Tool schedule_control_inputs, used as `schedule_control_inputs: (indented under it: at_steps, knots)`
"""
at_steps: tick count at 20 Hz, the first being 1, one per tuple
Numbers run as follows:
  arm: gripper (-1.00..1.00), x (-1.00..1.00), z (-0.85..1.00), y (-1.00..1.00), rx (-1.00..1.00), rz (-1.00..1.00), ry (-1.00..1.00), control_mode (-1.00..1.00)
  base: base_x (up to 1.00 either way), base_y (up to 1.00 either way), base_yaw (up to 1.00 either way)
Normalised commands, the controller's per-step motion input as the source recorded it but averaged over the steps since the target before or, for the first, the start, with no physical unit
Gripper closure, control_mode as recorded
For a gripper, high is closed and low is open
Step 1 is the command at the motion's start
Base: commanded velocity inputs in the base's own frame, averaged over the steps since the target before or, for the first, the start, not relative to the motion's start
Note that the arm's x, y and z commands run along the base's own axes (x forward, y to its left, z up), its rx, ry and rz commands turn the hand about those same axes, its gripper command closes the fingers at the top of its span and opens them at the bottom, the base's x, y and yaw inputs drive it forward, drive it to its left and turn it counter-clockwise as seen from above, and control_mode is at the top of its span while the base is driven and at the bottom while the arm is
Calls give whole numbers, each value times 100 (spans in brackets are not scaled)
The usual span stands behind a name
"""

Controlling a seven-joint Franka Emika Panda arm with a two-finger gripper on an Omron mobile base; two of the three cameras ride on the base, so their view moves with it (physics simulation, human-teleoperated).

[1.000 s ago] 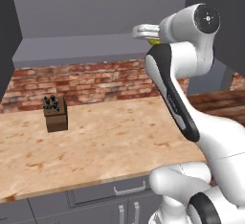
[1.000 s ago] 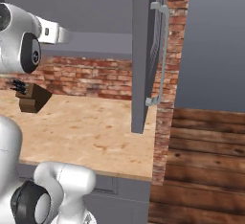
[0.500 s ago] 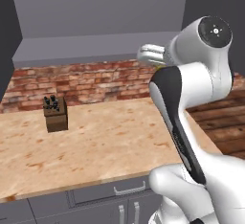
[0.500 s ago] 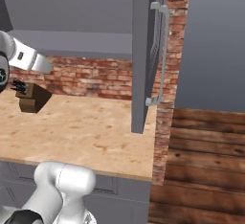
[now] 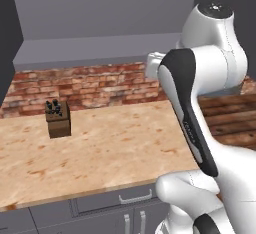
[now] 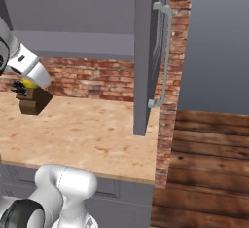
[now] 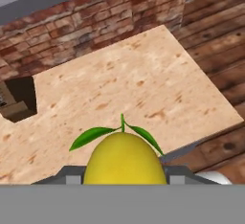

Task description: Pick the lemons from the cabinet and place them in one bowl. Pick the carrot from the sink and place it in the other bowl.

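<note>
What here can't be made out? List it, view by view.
- Hand view: part of the counter is hidden behind the lemon.
- Left base view: the arm covers the hand.
- Right base view: the lemon is a small yellow speck; the knife block is partly covered.

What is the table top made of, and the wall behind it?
The counter looks like pale wood with a matte finish: it shows brownish grain streaks and blotches. The wall looks like rough red brick, with pale mortar lines between the blocks.
</note>
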Motion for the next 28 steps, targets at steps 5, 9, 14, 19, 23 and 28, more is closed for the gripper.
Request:
schedule_control_inputs:
  at_steps: [5,9,14,19,23,28]
  knots:
    - [100,-1,-69,-5,0,4,0,-100,0,0,0]
    - [100,-4,-35,-5,6,4,-2,-100,0,0,0]
    - [100,-11,0,-3,8,17,7,-100,0,0,0]
    - [100,-18,0,-6,0,18,14,-100,0,0,0]
    - [100,-31,-4,0,-1,0,3,-100,0,0,0]
    - [100,-50,-40,0,0,0,0,-100,0,0,0]
